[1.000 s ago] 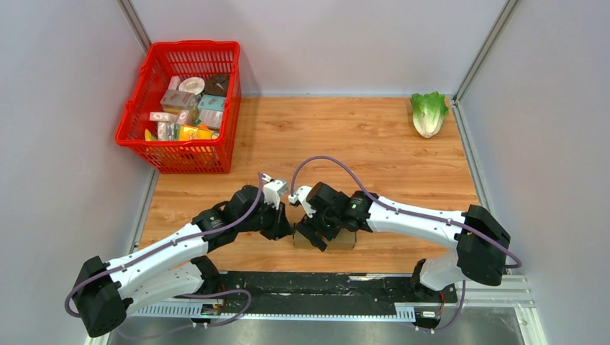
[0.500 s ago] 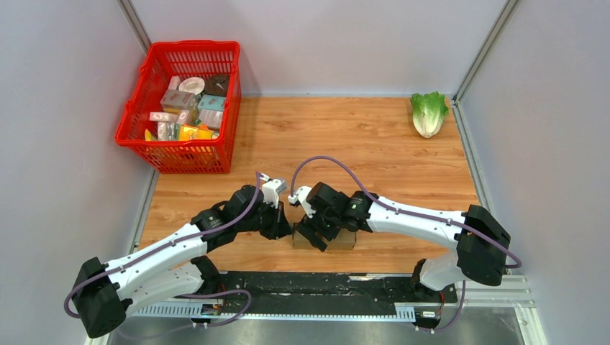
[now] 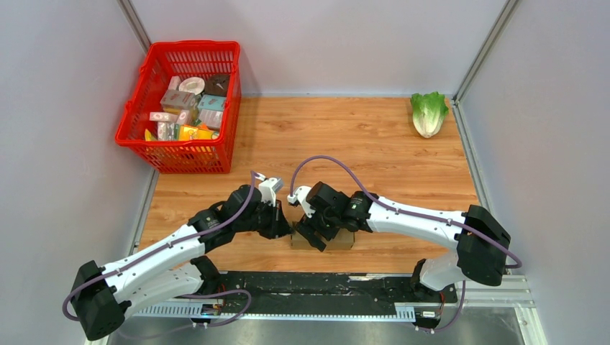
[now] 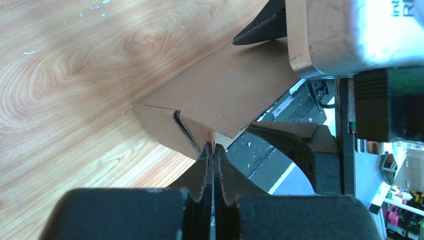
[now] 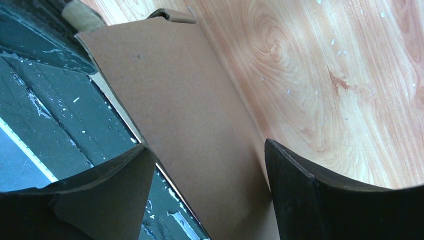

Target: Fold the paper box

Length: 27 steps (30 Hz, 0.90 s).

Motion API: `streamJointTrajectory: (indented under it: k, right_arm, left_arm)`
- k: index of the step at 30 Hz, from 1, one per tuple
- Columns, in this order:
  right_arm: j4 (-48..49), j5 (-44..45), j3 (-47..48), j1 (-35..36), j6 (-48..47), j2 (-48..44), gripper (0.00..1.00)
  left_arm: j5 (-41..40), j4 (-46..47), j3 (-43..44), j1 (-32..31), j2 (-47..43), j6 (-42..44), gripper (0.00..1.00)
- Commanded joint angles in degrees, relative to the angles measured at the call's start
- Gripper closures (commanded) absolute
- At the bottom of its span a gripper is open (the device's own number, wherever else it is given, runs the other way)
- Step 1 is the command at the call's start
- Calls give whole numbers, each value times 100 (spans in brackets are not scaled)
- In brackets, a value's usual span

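While left gripper (image 4: 213, 152) pinches paper box (image 4: 225, 95) flap, right gripper (image 5: 210, 170) straddles box wide; red basket (image 3: 162, 154) far.

Over the last second the left gripper (image 4: 213, 165) closed fully, its fingers pinching a corner flap of the paper box (image 4: 220, 100). The left arm (image 3: 173, 248) barely moved.

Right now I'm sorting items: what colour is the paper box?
Plain brown, unprinted; the paper box shows best in the right wrist view.
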Motion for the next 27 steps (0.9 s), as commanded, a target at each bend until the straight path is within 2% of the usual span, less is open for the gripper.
streamJointTrajectory:
  k: [1,9,12,18,23,27]
  right_arm:
    - [295,30,-81,-21,57,111,19]
    - [233,346,-46,-21,495,-257,15]
    - [111,758,-46,-38,812,-565,12]
    - [-417,637,-239,-214,1586,-1839,0]
    - [-759,601,-747,-372,1955,-2796,0]
    - [-1330,1514,-872,-680,2491,-3070,2]
  left_arm:
    - [200,295,488,-49,-63,24,100]
    - [-64,-136,321,-49,-62,262,100]
    - [-90,-180,304,-49,-142,262,100]
    - [-90,-189,330,-49,-116,341,100]
    - [-117,-172,312,-49,-168,358,100]
    - [-134,-259,356,-49,-212,394,100]
